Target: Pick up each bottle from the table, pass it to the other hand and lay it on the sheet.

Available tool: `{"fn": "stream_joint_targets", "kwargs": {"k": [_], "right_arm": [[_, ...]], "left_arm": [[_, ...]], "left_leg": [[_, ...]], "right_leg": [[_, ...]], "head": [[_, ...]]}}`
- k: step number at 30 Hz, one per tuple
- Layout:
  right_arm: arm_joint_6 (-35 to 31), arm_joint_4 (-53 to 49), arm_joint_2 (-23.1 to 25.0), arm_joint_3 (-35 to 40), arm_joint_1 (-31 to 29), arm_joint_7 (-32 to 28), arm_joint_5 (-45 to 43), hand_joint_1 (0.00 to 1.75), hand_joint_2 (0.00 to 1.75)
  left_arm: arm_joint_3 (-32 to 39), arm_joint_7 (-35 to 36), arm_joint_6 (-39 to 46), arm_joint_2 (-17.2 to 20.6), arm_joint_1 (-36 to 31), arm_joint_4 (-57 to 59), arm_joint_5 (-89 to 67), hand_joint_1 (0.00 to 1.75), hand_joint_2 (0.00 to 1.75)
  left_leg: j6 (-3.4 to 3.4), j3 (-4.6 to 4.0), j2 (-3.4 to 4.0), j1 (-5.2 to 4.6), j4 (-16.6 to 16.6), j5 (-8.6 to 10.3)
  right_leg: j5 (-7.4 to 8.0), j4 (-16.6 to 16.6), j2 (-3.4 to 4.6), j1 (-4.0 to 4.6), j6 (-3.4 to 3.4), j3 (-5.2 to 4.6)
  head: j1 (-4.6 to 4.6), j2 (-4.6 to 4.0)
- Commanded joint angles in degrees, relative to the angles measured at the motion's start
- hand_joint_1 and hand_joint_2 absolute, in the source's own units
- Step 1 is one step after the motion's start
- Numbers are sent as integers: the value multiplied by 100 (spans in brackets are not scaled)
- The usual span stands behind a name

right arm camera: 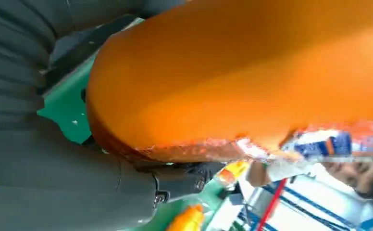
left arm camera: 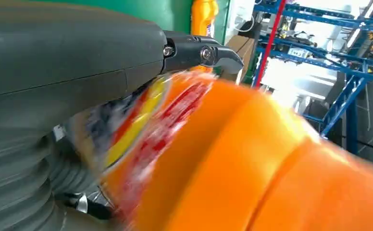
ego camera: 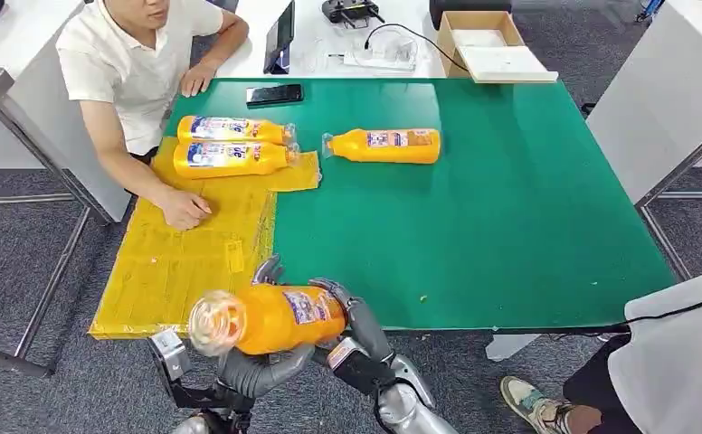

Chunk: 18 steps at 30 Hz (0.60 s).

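Just above the table's front edge, both of my hands hold one orange bottle (ego camera: pixel 275 318) lying sideways, its clear cap end toward the yellow sheet (ego camera: pixel 175 271). My left hand (ego camera: pixel 269 269) wraps the bottle's middle from the near side, and my right hand (ego camera: pixel 352 312) grips its base end. Up close, the bottle (left arm camera: pixel 252 163) is blurred against my left hand, and the same bottle (right arm camera: pixel 252 72) sits in my right hand's grasp. Two more orange bottles (ego camera: pixel 234 129) (ego camera: pixel 230 159) lie on the sheet's far part. A further bottle (ego camera: pixel 388 145) lies on the green table (ego camera: pixel 510 226).
A seated person rests a hand (ego camera: pixel 184 210) on the sheet at far left. A black phone (ego camera: pixel 273 94) lies at the table's far edge, with a cardboard box (ego camera: pixel 483 41) behind it. Another person (ego camera: pixel 673 362) stands at the right front corner.
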Motion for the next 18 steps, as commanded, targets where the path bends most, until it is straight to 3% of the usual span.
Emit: {"fn": "stream_joint_targets", "kwargs": {"k": [1, 7, 8, 9, 10, 17, 18], "right_arm": [[294, 793, 100, 323, -264, -69, 106, 175, 175], [481, 695, 62, 409, -268, -36, 73, 175, 175], [619, 672, 49, 442, -261, -31, 33, 73, 175], [731, 594, 33, 470, -222, -132, -14, 9, 175], [758, 553, 21, 509, -204, -224, 7, 0, 175], [967, 393, -64, 708, -154, -321, 66, 0, 175], [971, 216, -130, 807, -94, -321, 28, 0, 0]], "left_arm": [[-141, 78, -128, 67, -257, 471, 58, 175, 175], [-97, 115, -346, 68, -267, 533, 223, 175, 175], [-66, 106, -385, 58, -261, 524, 247, 175, 175], [-20, 73, -450, 34, -254, 513, 277, 175, 175], [-25, 45, -516, 40, -259, 502, 298, 175, 175], [-50, 20, -654, 49, -295, 517, 292, 175, 175], [-33, 1, -688, 33, -307, 545, 266, 175, 175]], "left_leg": [[-8, 18, 4, 4, -7, -4], [-11, 30, 8, 7, -6, -9], [-7, 20, 4, 3, -6, -4], [-6, 16, 3, 3, -4, -4], [-9, 24, 5, 8, -4, -7], [-9, 21, -2, 4, -6, -4], [-8, 13, -3, 5, -3, -3]], "right_leg": [[-4, -6, -4, 5, -9, 18], [-8, -6, -2, 9, -12, 29], [-5, -5, -4, 4, -8, 19], [-4, -4, -4, 4, -7, 16], [-6, -6, -4, 9, -10, 25], [-7, -5, -11, 5, -10, 22], [-5, -4, -10, 6, -9, 15]], "head": [[0, 0], [0, 0], [0, -2], [2, 0], [0, -2], [0, 0], [0, 0]]}}
